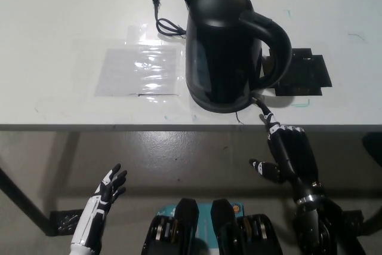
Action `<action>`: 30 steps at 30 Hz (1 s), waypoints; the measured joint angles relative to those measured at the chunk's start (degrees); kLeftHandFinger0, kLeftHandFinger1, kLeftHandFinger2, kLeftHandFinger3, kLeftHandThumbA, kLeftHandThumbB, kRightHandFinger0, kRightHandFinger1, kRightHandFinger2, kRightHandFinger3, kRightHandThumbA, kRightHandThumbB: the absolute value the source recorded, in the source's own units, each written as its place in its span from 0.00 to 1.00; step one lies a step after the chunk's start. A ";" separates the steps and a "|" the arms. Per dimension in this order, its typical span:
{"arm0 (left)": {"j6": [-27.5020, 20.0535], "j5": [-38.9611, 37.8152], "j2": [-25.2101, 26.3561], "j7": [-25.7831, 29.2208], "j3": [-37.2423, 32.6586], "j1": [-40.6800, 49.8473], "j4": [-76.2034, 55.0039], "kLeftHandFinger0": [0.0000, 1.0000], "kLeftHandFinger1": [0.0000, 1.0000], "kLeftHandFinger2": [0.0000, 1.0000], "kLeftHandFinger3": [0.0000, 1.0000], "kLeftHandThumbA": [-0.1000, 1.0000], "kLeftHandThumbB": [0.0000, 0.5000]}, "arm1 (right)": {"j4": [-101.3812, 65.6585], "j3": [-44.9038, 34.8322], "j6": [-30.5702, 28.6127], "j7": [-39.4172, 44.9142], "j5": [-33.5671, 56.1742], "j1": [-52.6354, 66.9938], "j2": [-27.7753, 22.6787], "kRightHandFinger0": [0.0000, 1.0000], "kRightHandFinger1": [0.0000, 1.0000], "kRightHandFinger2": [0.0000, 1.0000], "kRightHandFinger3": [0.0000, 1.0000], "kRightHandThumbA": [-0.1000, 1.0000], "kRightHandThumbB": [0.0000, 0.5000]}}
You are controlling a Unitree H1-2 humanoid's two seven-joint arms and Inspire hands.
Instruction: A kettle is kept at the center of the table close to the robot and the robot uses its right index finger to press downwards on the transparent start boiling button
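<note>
Kettle point(224, 49), a black electric one, stood upright at the centre of the white table point(59, 16), close to the near edge, with its spout toward 11 o'clock and its loop handle point(271, 43) toward 3 o'clock. At the foot of that handle, about 5 o'clock on the kettle's base, sat the small start button point(257, 98), too small to make out clearly. The black right hand point(285, 150) reached up from 5 o'clock with one finger point(266, 114) extended, the tip at or just beside the button, the other fingers curled in and holding nothing. Whether the tip actually touched could not be told. The white left hand point(107, 190) rested low at 7 o'clock, below the table edge, fingers spread and empty. A black cord point(164, 23) lay coiled at 10 o'clock of the kettle, a clear plastic sheet point(140, 70) at 9 o'clock, and a black mat point(301, 74) at 3 o'clock. By its look the kettle was rigid, smooth plastic and fairly light if empty, so a push off to 1 side might have slid it; pressing straight down on the lever seemed safest, and the handle was the natural place to grasp it.
</note>
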 measured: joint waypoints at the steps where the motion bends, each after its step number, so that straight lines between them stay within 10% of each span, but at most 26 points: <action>1: 0.00 0.00 0.00 0.00 0.00 0.00 0.00 1.00 1.00 1.00 1.00 1.00 0.42 | 0.12 0.02 0.02 -0.04 0.02 -0.08 -0.03 0.00 0.00 0.00 1.00 1.00 0.31; 30: -0.10 -0.06 0.01 -0.61 0.01 -0.07 0.00 1.00 1.00 1.00 1.00 1.00 0.41 | 3.59 0.09 0.97 -0.46 1.48 -1.96 -0.73 0.00 0.00 0.02 1.00 1.00 0.33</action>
